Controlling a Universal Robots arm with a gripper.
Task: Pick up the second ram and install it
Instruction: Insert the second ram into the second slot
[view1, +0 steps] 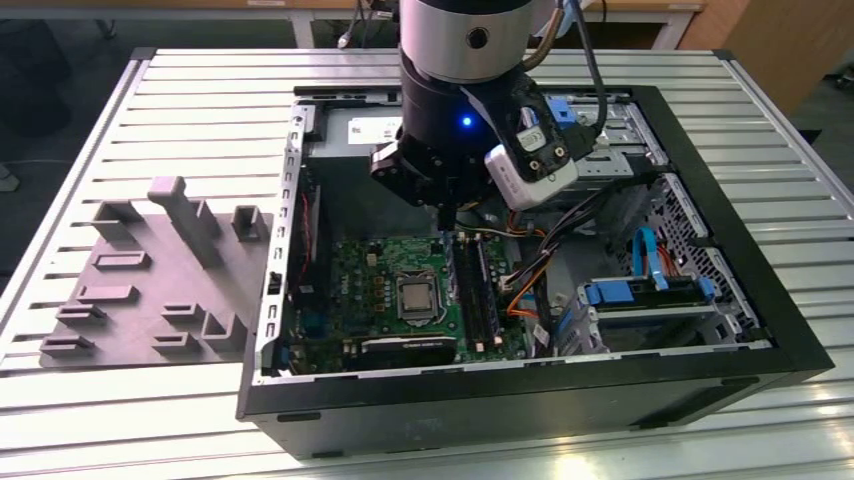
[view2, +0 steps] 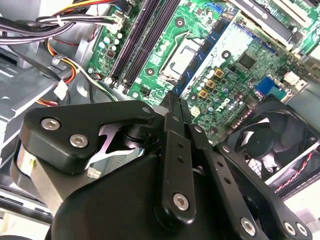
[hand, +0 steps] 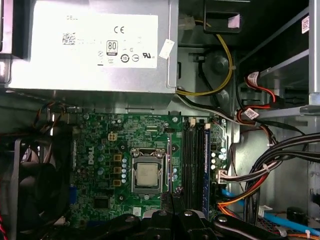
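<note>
The gripper (view1: 449, 212) is hovering over the green motherboard (view1: 387, 290) with fingers pressed together, though whether the second ram is pinched between them is hidden.

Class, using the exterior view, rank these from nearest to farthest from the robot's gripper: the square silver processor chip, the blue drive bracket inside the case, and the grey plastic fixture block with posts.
1. The square silver processor chip, on the green motherboard just below the gripper.
2. The blue drive bracket, toward the exterior view's right.
3. The grey plastic fixture block, outside the case on the exterior view's left.
</note>
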